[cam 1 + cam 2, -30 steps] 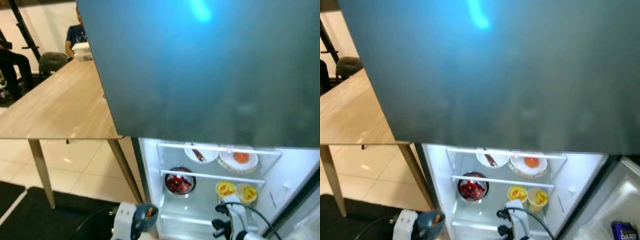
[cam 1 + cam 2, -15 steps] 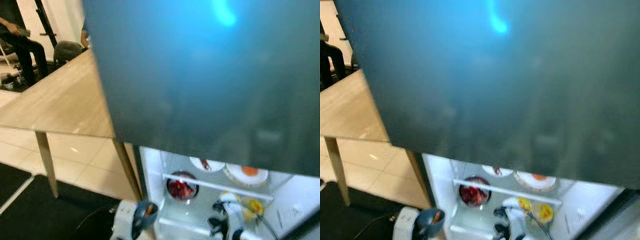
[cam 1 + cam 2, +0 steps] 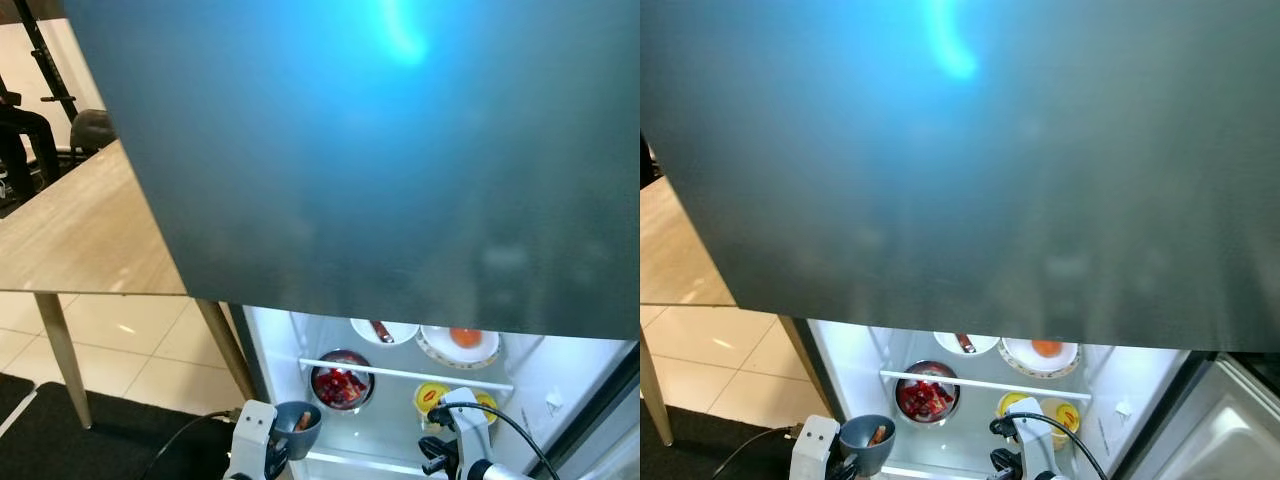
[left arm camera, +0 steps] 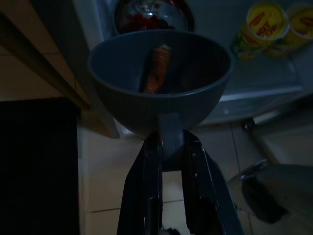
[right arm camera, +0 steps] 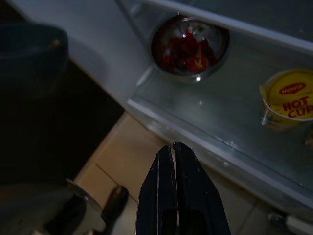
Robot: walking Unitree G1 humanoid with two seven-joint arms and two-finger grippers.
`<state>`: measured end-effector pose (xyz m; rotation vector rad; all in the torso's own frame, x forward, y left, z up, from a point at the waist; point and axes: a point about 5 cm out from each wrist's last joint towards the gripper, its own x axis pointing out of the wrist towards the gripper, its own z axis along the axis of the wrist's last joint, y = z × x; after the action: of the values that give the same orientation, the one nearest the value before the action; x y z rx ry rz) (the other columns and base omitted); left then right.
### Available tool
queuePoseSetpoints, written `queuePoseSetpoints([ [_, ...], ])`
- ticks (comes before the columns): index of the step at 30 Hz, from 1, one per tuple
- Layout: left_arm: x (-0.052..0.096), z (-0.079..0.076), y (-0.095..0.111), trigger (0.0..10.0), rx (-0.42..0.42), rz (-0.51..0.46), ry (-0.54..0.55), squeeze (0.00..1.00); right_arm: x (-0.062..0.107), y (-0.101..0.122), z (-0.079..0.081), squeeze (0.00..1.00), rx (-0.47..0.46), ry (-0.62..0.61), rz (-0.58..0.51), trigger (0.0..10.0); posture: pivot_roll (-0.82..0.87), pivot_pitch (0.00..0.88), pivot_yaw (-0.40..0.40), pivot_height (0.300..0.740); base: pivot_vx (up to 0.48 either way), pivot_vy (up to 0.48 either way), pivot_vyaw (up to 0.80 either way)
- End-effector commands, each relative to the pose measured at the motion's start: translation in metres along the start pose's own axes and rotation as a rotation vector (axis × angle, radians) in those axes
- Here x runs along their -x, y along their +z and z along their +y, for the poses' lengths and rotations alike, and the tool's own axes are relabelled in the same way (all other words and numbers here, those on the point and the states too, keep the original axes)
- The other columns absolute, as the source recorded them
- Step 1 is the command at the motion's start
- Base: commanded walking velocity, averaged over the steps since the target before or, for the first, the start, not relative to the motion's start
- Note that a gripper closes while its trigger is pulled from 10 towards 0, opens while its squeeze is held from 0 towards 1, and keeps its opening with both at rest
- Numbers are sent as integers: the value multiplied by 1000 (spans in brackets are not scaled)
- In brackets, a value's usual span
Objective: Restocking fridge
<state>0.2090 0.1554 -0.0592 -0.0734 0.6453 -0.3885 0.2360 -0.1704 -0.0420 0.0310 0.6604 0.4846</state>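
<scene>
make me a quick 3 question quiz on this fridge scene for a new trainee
1. True or false: the left gripper is shut on the handle of the grey bowl.
2. What stands beside the metal bowl of red food on the same glass shelf? A) yellow noodle cups B) a milk carton C) a loaf of bread
3. Fill in: the right gripper is ____ and holds nothing.

Key
1. True; an orange piece of food lies in the bowl.
2. A, the yellow noodle cups.
3. Shut.
</scene>
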Motion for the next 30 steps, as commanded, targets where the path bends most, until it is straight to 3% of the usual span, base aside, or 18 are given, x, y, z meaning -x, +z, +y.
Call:
queuePoseSetpoints([
  [1,-4,-6,7,10000,-26,-31,-47,0,1,-6,1,0,-10,-3,32,10000,-70,0,40,740,0,0,-756],
  [12,-13,-21,22,10000,-168,-71,-148,0,0,-2,1,0,-25,-6,11,10000,-70,0,40,740,0,0,-768],
  [30,-14,-22,26,10000,-224,-81,-131,0,-2,-1,3,0,-31,12,9,10000,-70,0,42,740,0,0,0],
])
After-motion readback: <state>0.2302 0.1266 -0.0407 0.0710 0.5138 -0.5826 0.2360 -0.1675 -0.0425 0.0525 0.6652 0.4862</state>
